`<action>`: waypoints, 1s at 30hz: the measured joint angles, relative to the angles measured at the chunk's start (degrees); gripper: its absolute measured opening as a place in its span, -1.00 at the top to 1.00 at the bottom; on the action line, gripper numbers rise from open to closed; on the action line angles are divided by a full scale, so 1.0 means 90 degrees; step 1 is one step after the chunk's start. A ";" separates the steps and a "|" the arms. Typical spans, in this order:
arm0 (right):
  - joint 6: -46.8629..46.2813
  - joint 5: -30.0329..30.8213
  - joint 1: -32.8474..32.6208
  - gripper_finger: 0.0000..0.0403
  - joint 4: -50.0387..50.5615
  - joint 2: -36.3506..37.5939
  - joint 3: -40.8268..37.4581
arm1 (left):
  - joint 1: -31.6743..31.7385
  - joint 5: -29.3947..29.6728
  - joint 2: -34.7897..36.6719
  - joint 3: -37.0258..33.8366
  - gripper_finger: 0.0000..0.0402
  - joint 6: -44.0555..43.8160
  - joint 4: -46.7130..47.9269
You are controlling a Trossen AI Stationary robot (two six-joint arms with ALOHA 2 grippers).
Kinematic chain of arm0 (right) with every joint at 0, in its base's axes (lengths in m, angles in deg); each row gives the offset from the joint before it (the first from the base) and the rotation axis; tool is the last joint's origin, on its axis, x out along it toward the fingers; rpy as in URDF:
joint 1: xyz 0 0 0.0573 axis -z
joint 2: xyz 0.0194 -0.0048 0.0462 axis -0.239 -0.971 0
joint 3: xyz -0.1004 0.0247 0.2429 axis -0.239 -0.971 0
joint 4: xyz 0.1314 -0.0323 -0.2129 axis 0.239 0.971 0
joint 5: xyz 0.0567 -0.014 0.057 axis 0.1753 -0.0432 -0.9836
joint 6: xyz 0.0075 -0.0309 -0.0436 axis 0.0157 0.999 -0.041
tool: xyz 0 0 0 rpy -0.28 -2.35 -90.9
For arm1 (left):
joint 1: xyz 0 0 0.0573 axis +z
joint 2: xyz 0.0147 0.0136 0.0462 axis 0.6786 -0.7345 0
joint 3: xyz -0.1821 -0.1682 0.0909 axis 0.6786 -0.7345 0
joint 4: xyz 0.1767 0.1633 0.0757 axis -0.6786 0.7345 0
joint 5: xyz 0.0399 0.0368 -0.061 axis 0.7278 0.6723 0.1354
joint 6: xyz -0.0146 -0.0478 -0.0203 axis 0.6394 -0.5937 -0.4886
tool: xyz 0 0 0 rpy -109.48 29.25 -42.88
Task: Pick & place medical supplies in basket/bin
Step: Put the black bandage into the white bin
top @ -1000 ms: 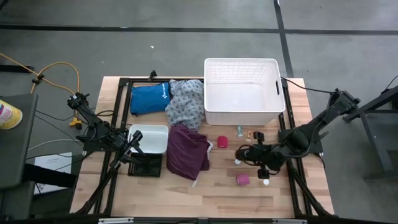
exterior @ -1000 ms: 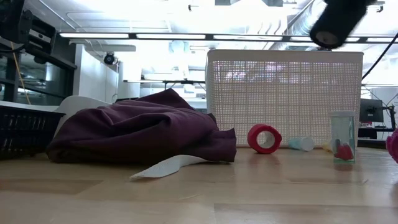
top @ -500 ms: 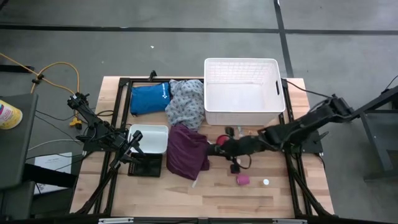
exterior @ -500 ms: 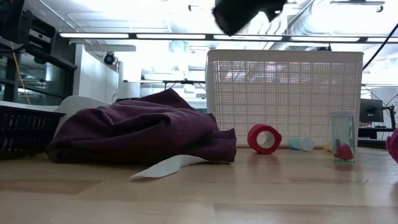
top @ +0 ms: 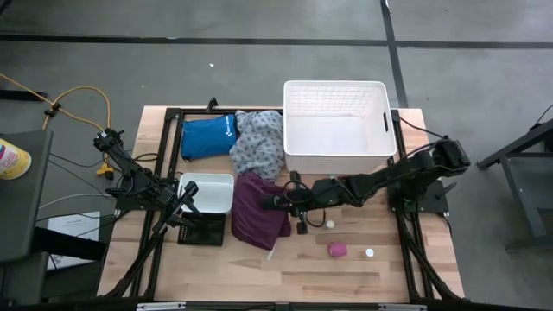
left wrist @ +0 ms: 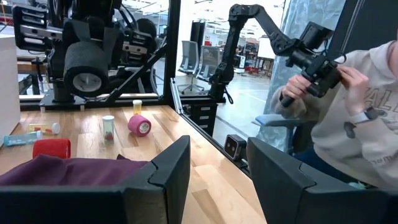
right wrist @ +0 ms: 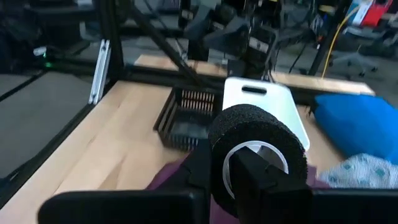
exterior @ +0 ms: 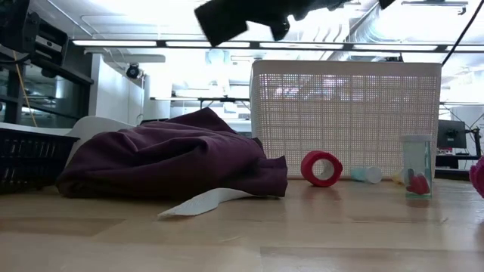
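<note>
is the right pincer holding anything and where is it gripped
Yes. The right pincer holds a black roll, one finger through its white core and the other against the outside. The left pincer is empty.

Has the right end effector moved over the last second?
Yes. The right end effector, shut on a black foam roll, swung leftward from the pink roll to the maroon cloth garment.

Two pink rolls [top: 337, 250] (one red), two garments [top: 259, 212], one basket [top: 335, 130]

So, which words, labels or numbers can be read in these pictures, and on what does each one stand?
"ALA": partial letters on the person's grey sweatshirt, cut off at the picture's edge.
White logo on the blue pouch: too small to read.
Label on the yellow container: too small to read.
</note>
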 joint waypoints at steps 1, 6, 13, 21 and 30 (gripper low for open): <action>0.0047 -0.0001 0.0021 0.85 -0.0213 -0.0089 0.0000 | -0.0001 0.0000 -0.0002 0.0000 0.24 -0.0001 0.0001; 0.0227 0.0008 0.0066 0.85 -0.1016 -0.0451 0.0000 | -0.0001 0.0000 -0.0002 0.0000 0.24 0.0001 -0.0001; 0.0413 0.0001 0.0054 0.85 -0.1022 -0.0940 0.0586 | -0.0001 0.0000 -0.0002 0.0000 0.24 0.0001 0.0000; 0.0496 -0.0002 0.0054 0.85 -0.0478 -0.1432 0.1397 | -0.0001 0.0001 -0.0001 0.0000 0.24 0.0000 0.0000; 0.0466 -0.0382 0.0057 0.85 -0.0451 -0.1471 0.1430 | 0.0001 0.0001 -0.0001 0.0000 0.24 0.0000 -0.0001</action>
